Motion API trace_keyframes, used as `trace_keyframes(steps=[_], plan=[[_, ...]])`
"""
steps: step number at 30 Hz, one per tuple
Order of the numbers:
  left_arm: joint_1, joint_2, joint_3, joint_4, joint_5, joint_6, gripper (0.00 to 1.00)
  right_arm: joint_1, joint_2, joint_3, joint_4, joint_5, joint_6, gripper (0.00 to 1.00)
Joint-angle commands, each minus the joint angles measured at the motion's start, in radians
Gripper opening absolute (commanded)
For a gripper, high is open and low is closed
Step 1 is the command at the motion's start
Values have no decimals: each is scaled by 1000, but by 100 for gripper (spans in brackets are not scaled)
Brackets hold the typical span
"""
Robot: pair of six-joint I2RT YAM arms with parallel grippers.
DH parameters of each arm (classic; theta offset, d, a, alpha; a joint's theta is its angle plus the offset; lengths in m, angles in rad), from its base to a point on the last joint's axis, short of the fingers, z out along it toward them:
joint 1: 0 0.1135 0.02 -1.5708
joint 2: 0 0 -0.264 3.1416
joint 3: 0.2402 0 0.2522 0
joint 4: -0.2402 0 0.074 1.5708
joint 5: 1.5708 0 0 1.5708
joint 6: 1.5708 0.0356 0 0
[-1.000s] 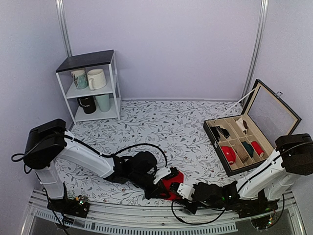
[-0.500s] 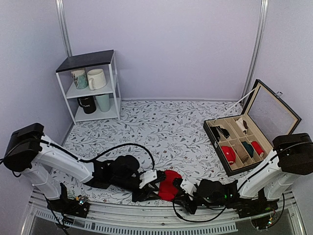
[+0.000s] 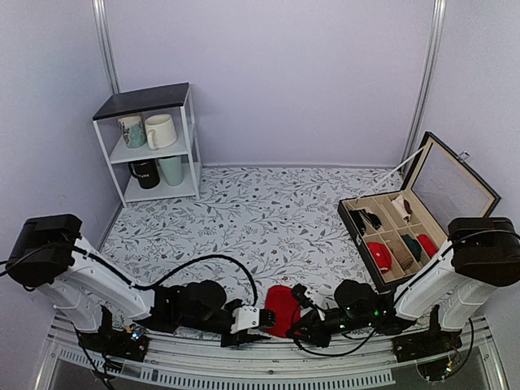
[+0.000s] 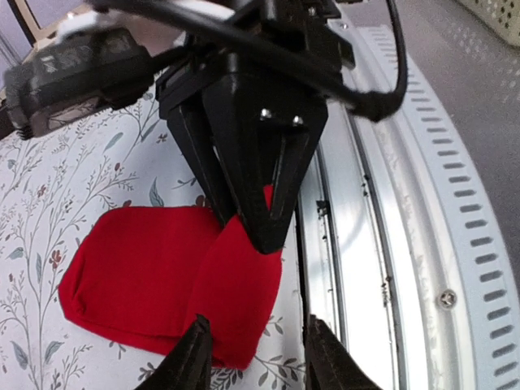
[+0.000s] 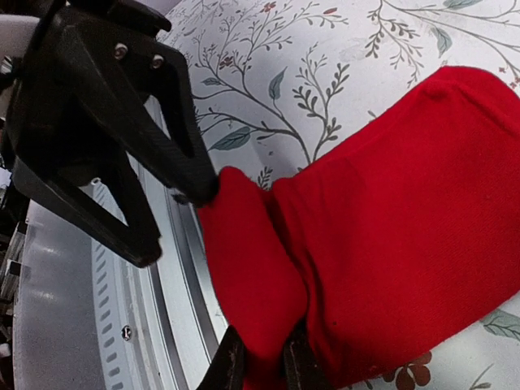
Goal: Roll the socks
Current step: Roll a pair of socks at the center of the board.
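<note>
Near edge: my right fingers (image 5: 230, 362) are pressed together on a fold of the bright red knit socks (image 5: 406, 219), with cloth bunched between them. My left fingers (image 4: 192, 361) are spread, straddling the socks' near corner and gripping nothing.

Change over the last second: my left fingers opened and rose a little, staying close to the socks. The right fingers came in from the other side.

The socks lie on the floral-print bench (image 3: 268, 211), just beside the grey slotted metal rail (image 4: 382, 244), as a flat folded pad. Judgement: no tight roll yet, so the rolling is only partway done.

Far right, the open dark compartment box (image 3: 459, 188) stands well apart.
</note>
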Motion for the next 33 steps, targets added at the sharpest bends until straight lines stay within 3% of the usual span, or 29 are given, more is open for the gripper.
trace_keyframes(steps=[1, 13, 19, 23, 28, 30, 33], plan=[[-25, 76, 49, 41, -67, 60, 40, 4, 76, -28, -201, -90, 46, 12], [-26, 141, 74, 8, -126, 50, 41, -3, 105, -17, -210, -120, 30, 12], [-27, 213, 127, -66, -94, 19, 26, -6, 105, -18, -209, -133, 29, 12], [-27, 231, 141, -101, -68, -5, 0, -8, 104, -17, -209, -141, 27, 12], [-18, 207, 140, -175, -63, -100, 0, -16, 43, -31, -223, -66, 30, 28], [3, 208, 153, -233, -28, -156, 0, -17, -30, -46, -235, 17, 21, 36], [53, 226, 180, -314, 61, -229, 0, -17, -199, -86, -229, 191, -20, 41]])
